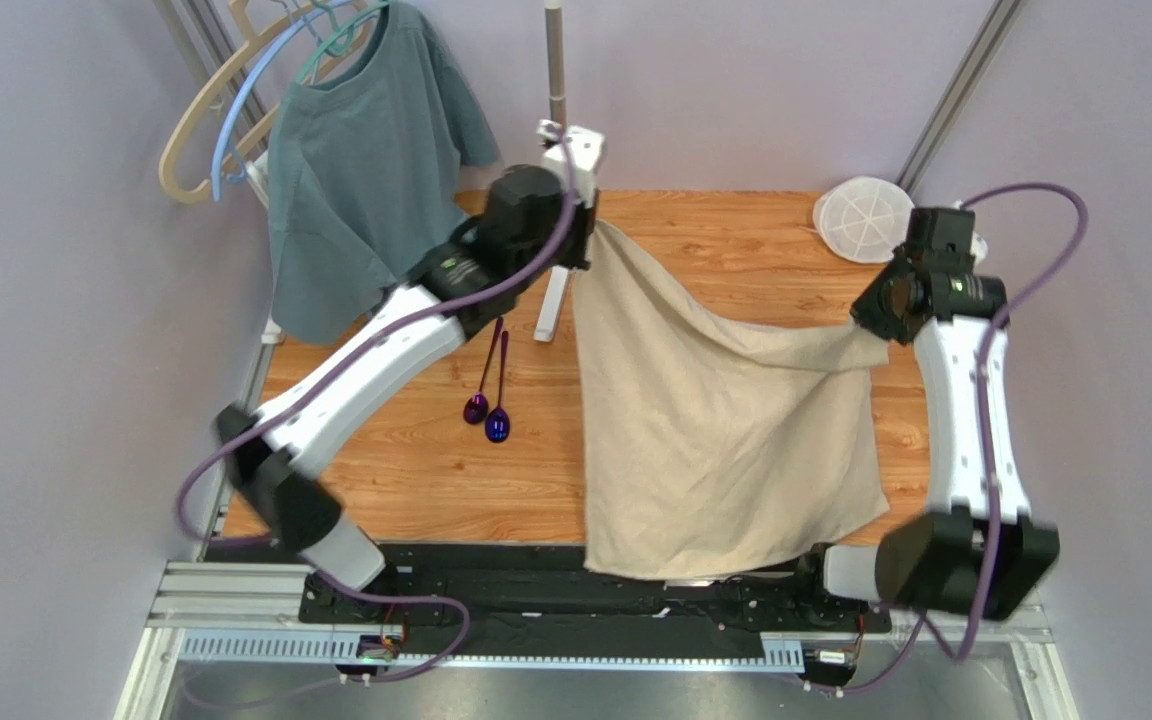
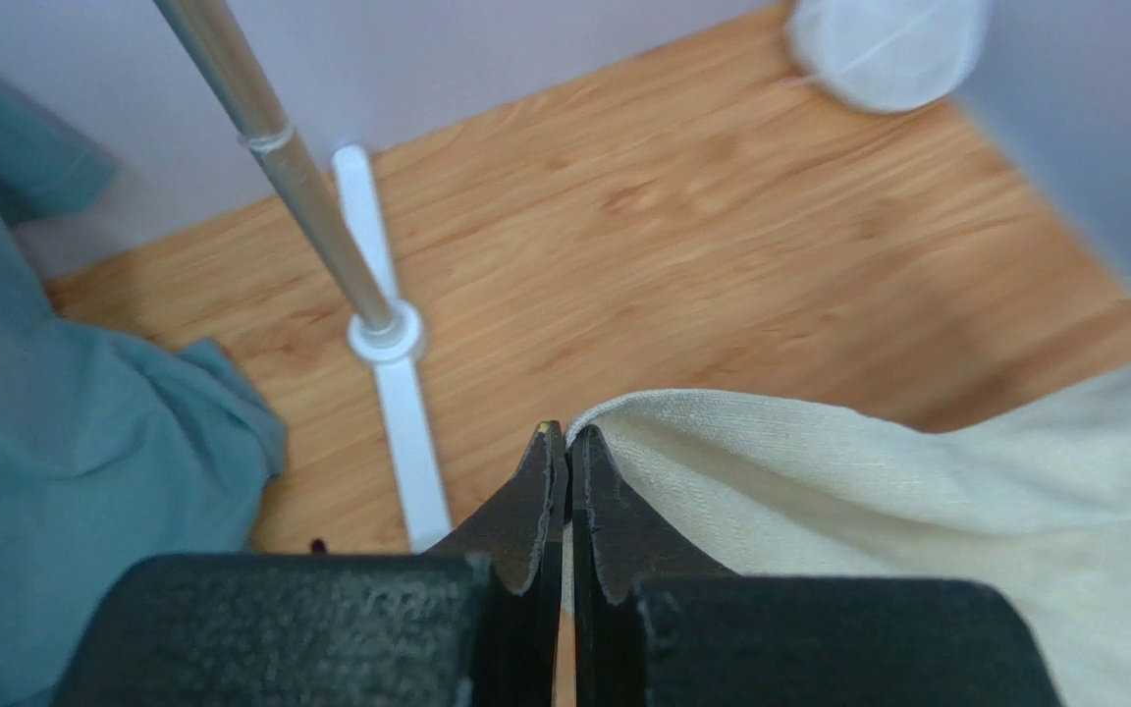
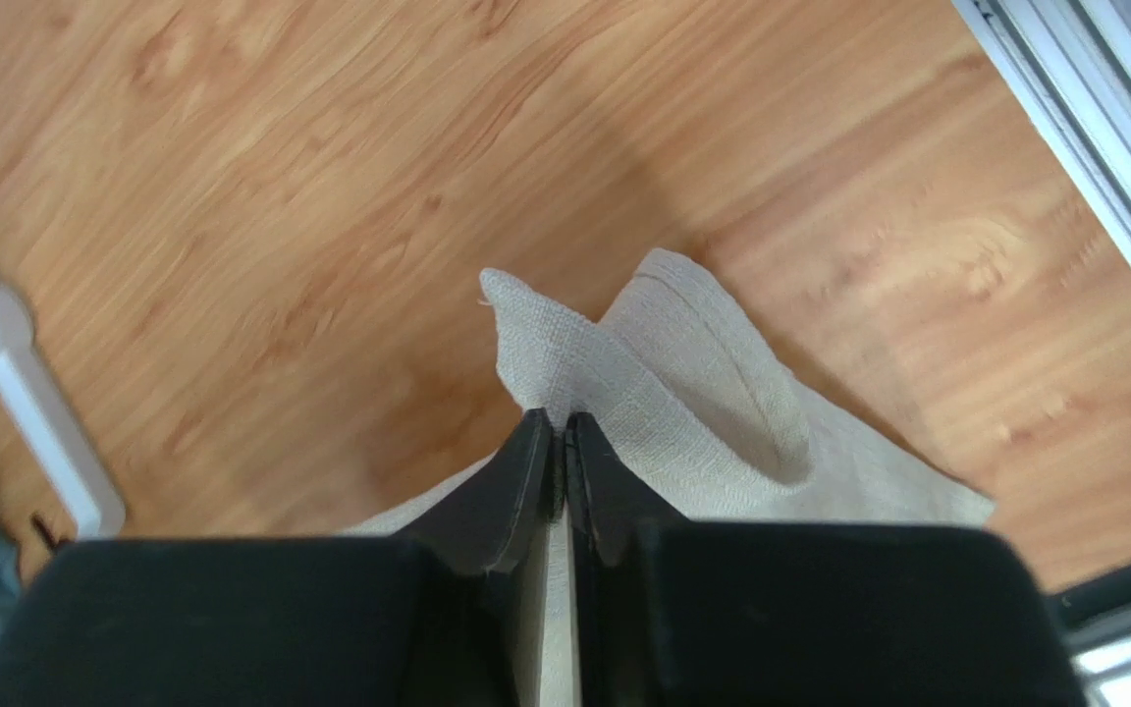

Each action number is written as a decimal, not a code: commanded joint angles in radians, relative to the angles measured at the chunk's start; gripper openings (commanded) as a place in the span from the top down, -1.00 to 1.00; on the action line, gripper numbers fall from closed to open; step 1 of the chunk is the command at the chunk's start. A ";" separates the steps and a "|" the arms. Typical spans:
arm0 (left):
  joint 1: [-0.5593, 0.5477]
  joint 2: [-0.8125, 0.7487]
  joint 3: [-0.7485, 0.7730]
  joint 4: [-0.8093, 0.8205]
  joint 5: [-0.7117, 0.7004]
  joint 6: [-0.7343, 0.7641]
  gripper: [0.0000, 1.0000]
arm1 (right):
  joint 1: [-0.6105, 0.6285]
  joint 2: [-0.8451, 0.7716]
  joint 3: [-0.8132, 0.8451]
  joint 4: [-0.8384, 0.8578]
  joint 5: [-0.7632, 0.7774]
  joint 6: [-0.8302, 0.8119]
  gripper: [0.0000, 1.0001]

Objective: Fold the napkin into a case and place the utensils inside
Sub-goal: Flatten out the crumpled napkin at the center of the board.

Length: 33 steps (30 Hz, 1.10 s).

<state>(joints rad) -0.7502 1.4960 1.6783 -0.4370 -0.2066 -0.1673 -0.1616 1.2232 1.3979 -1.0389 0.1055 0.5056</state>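
Observation:
The beige-tan napkin (image 1: 717,428) hangs lifted between both arms, its lower part draped to the table's near edge. My left gripper (image 1: 591,228) is shut on its far left corner, and the cloth (image 2: 881,472) runs off to the right of the closed left gripper (image 2: 569,442). My right gripper (image 1: 875,333) is shut on the far right corner; the cloth corner (image 3: 542,332) sticks up past the closed right gripper (image 3: 558,430). Two spoons (image 1: 488,408) with purple bowls lie on the wood left of the napkin. No folded case is in view.
A grey-green T-shirt (image 1: 364,165) hangs on hangers at the far left. A metal pole on a white cross base (image 1: 552,300) stands beside the left gripper. A white round mesh disc (image 1: 863,218) lies at the far right.

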 commanded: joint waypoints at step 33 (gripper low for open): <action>-0.153 0.461 -0.219 -0.046 0.178 -0.316 -0.22 | 0.042 0.279 -0.612 0.387 -0.183 0.114 -0.22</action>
<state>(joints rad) -0.9070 1.9945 1.4609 -0.4564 0.0334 -0.4305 -0.1867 1.5059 0.8745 -0.7589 0.0841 0.5346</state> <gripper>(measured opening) 0.608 0.611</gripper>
